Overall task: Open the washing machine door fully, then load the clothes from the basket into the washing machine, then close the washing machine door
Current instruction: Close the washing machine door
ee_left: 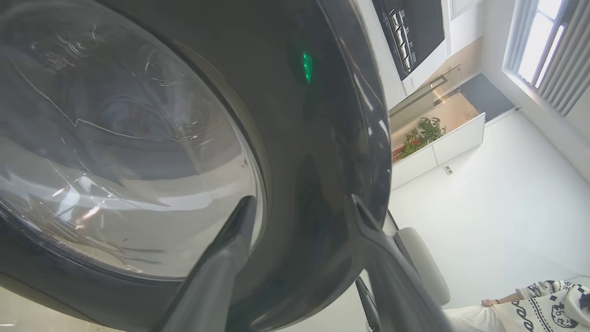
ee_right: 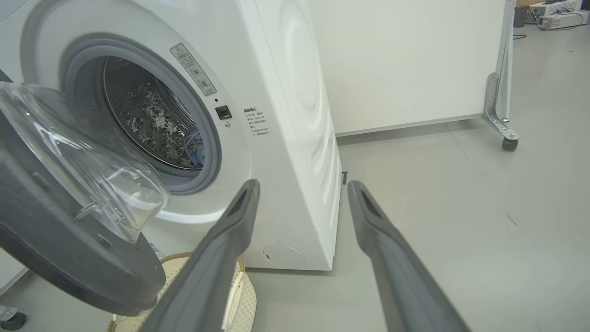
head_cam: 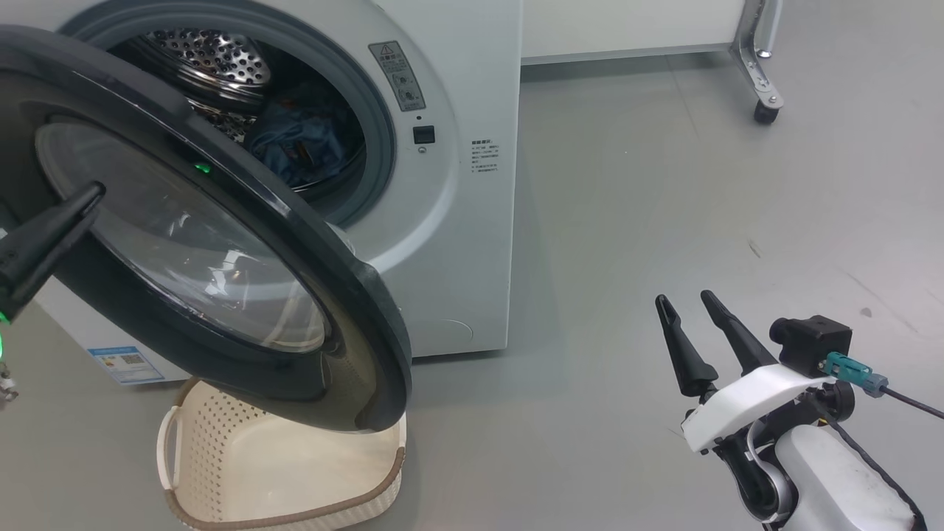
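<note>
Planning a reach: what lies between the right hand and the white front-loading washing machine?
Bare grey floor separates the right hand from the white washing machine; head view.

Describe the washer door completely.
The door is round, with a wide glossy black rim and a bulging clear glass centre. It stands partly open from the washer, its lower edge hanging over the basket. The open left pincer points at its rim; contact cannot be told.
</note>
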Motion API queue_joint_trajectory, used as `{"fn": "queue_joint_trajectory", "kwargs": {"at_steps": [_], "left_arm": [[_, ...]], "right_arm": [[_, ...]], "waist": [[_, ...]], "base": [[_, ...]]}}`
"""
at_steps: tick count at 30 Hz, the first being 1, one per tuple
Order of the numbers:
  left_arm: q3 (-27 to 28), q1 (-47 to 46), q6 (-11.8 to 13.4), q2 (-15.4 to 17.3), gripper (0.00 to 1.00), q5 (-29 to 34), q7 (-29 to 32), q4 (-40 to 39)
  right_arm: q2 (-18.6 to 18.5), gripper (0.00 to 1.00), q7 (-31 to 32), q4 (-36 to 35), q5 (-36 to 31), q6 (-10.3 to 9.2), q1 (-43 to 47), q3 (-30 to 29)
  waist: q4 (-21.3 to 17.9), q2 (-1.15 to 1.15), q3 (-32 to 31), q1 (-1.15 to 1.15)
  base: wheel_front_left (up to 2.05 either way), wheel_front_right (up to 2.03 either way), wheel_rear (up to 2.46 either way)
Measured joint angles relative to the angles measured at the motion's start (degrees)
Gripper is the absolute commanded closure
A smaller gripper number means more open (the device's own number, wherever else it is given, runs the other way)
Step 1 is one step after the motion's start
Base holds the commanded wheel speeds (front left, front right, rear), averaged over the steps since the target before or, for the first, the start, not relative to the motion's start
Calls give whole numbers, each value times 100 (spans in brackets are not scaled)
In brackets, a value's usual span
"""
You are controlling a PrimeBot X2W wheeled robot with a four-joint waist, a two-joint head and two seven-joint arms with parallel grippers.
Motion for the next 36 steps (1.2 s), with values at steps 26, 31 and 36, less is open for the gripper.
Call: {"fn": "queue_joint_trajectory", "kwargs": {"at_steps": [26, 31, 36], "left_arm": [[154, 1782, -176, -112, 0, 2394, -3312, -1007], [-154, 2181, -198, -215, 0, 2805, -4042, -1047], [-379, 2577, -200, -323, 0, 3192, -4713, -958]], "right_arm": [[-2, 0, 0, -63, -43, 0, -8, 21], [-9, 0, 0, -63, -44, 0, -12, 21], [-8, 0, 0, -65, -45, 0, -18, 32]], "waist": [[109, 0, 62, 0], [73, 0, 77, 0], [49, 0, 83, 0]], "base": [[0, 0, 0], [0, 0, 0], [0, 0, 0]]}}
